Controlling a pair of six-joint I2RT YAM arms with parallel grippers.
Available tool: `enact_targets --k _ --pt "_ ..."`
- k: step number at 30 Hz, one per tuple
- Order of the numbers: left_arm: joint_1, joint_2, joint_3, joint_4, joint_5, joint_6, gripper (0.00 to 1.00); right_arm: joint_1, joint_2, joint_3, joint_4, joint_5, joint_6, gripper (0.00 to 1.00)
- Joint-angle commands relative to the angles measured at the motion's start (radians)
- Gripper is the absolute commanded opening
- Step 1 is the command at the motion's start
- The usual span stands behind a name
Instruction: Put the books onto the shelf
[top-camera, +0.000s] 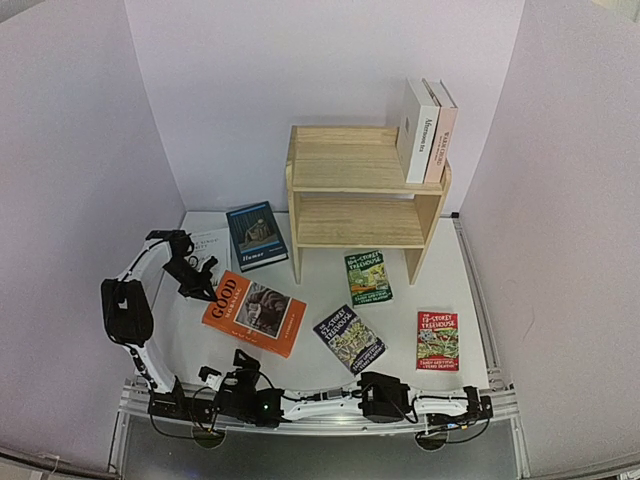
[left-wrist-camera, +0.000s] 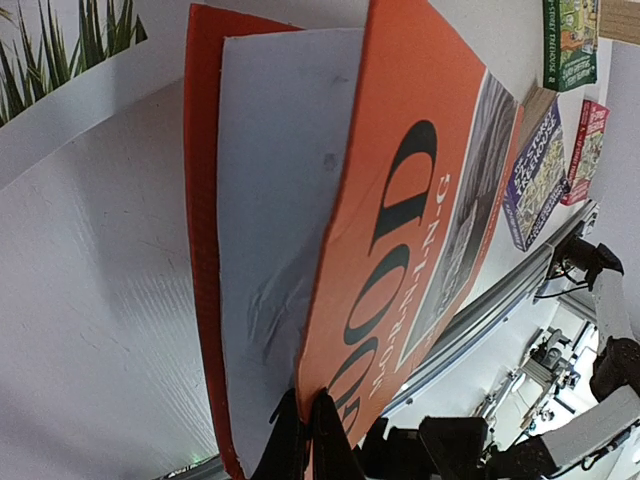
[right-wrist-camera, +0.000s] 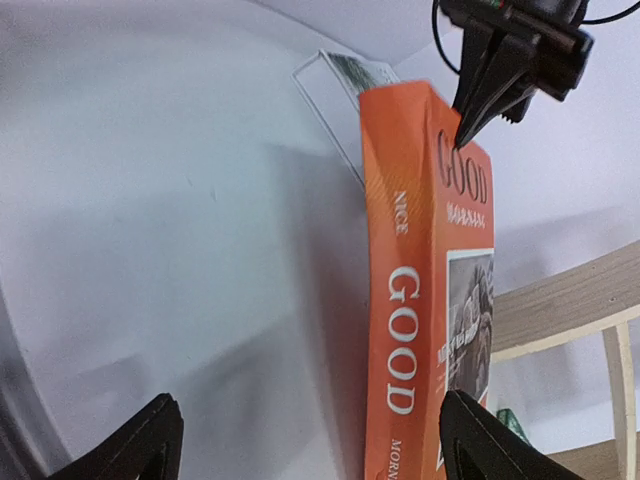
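Note:
The orange "GOOD" book (top-camera: 254, 313) lies on the table in front of the shelf (top-camera: 350, 200). My left gripper (top-camera: 197, 285) is shut on the far left corner of its front cover (left-wrist-camera: 400, 230), which is flat on the white page block (left-wrist-camera: 280, 200). In the left wrist view the jaws (left-wrist-camera: 305, 425) pinch the cover's edge. My right gripper (top-camera: 232, 366) is open, low at the book's near side. The spine (right-wrist-camera: 400, 330) sits between its spread fingers (right-wrist-camera: 312, 430), close to the right one. Two white books (top-camera: 425, 130) stand on the shelf's top.
The dark blue "Humor" book (top-camera: 256, 235) and a white book (top-camera: 210, 245) lie at the back left. Green (top-camera: 368, 277), dark (top-camera: 349, 338) and red (top-camera: 437, 340) Treehouse paperbacks lie flat to the right. White walls close in three sides.

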Motion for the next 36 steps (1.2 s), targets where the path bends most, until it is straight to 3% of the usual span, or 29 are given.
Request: enact_targets --k 1,4,7,9,18,21,24,29,33,34,36 --pt "-0.006 0.009 0.053 -0.160 0.057 -0.034 0.00 -0.041 -0.019 -0.054 0.278 0.210 -0.253 0.86" --pt "-0.011 0.011 0.055 -0.161 0.064 -0.034 0.00 -0.060 0.011 -0.059 0.389 0.229 -0.366 0.86" --pt "-0.013 0.013 0.056 -0.164 0.073 -0.031 0.00 -0.071 0.102 -0.046 0.584 0.236 -0.666 0.89" --pt "-0.013 0.009 0.057 -0.166 0.082 -0.028 0.00 -0.076 0.161 -0.015 0.657 0.238 -0.768 0.91" --pt "-0.013 -0.001 0.057 -0.166 0.109 -0.021 0.00 -0.159 0.202 0.025 0.667 0.250 -0.807 0.88" --pt "-0.013 -0.001 0.058 -0.171 0.112 -0.018 0.00 -0.181 0.216 0.054 0.671 0.254 -0.834 0.78" --pt "-0.013 -0.006 0.059 -0.174 0.119 -0.014 0.00 -0.184 0.210 0.062 0.678 0.248 -0.842 0.61" --pt "-0.014 -0.025 0.071 -0.188 0.122 0.003 0.00 -0.183 0.176 0.049 0.693 0.276 -0.809 0.24" --pt "-0.013 -0.055 0.088 -0.210 0.116 0.030 0.01 -0.180 0.117 0.002 0.731 0.284 -0.788 0.19" --pt "-0.013 -0.058 0.099 -0.221 0.115 0.042 0.04 -0.178 0.104 -0.007 0.742 0.284 -0.790 0.19" --pt "-0.013 -0.063 0.130 -0.250 0.115 0.062 0.31 -0.171 0.071 -0.032 0.755 0.283 -0.789 0.17"
